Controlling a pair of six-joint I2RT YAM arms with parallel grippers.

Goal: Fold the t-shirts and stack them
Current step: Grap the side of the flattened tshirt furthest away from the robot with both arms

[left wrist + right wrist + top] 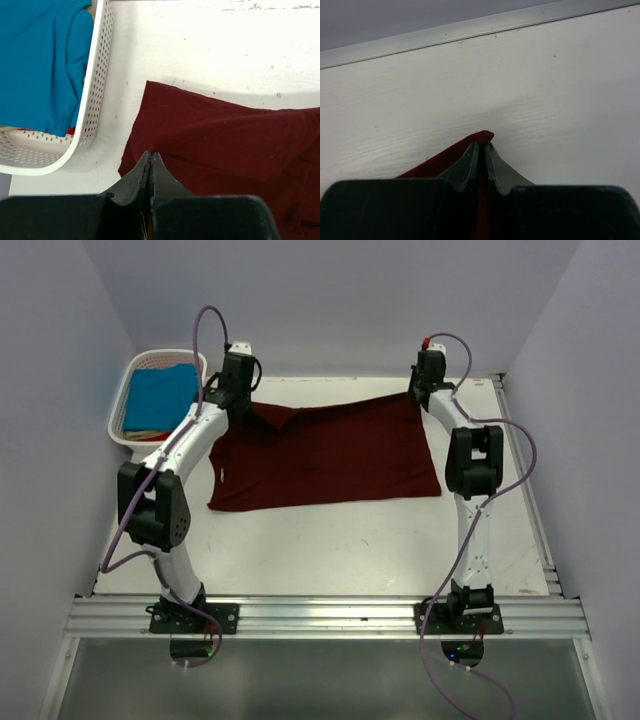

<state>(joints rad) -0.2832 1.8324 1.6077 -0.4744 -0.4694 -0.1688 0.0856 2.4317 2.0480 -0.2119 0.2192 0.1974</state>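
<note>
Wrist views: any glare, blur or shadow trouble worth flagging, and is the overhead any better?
Left wrist: bare table blown out to near white, maroon t-shirt sharp, left gripper near black, detail lost. Right wrist: even light, faint shadow around the right gripper. Top external: soft, flat light, no glare.

So the white plastic basket [95, 90] with all the little holes sits just left of the left gripper [151, 154], a bit ahead of its tips, with its long wall running away from it. The white wood-grain table [560, 90] spreads out ahead of the right gripper [482, 145]. Past that, an aluminium rail [470, 31] runs along the table's far edge, with a pale grey wall [395, 17] right behind it. Another aluminium frame [330, 615] lies well behind both grippers.
</note>
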